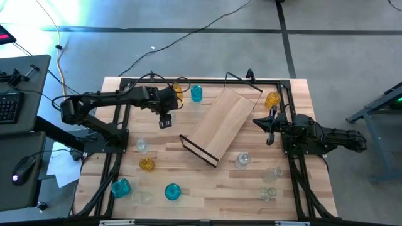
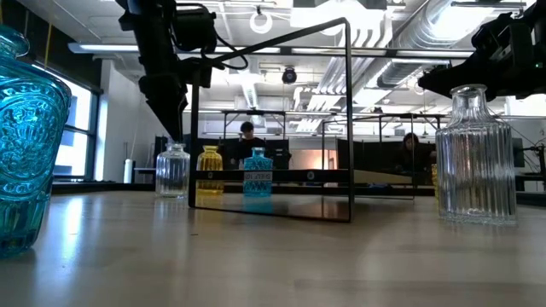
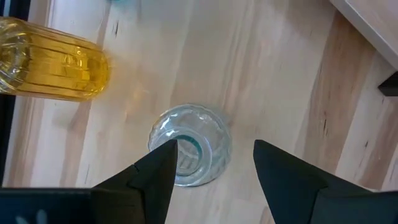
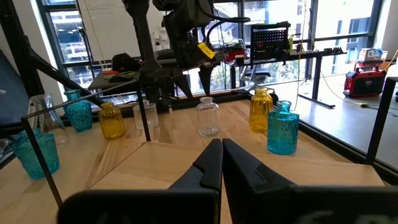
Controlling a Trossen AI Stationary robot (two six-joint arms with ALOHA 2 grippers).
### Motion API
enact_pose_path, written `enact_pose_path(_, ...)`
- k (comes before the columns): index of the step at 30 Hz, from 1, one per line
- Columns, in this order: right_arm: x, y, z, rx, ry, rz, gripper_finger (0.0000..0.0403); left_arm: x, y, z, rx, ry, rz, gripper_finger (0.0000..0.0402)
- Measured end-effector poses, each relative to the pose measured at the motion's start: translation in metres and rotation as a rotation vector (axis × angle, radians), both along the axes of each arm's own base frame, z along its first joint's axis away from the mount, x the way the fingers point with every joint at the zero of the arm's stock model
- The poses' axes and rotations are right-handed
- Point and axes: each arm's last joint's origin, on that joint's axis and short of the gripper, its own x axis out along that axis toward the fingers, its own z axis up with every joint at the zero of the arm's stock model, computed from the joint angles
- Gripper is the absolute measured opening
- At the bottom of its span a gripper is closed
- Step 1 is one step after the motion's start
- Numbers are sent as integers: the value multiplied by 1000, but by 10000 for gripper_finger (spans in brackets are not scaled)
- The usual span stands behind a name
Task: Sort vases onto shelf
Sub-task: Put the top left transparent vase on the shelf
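A small clear vase [image 3: 194, 132] stands upright on the tabletop, left of the shelf [image 1: 221, 124], a light-wood board with black wire end frames [image 2: 345, 119] lying slantwise mid-table. My left gripper [image 3: 214, 146] hangs open just above the vase's mouth, pointing steeply down, fingertips over either side of it and apart from it [image 2: 168, 128]. An amber vase [image 1: 182, 88] and a teal vase [image 1: 196, 94] stand behind it. My right gripper [image 4: 222, 146] waits shut at the table's right side [image 1: 270, 122], level, holding nothing.
More vases stand scattered: amber [image 1: 273, 99] at the far right, clear [image 1: 142, 146] and amber [image 1: 146, 164] at the left, teal [image 1: 120, 187] [image 1: 171, 191] near the front, clear [image 1: 243, 160] [image 1: 274, 174] at the right. Black rails [image 1: 119, 113] frame the table.
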Motion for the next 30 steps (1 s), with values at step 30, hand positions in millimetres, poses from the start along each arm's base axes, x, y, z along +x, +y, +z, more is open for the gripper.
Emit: enact_pose_path(30, 0, 0, 0, 0, 0, 0, 0, 15, 6, -24, -42, 54, 62, 202)
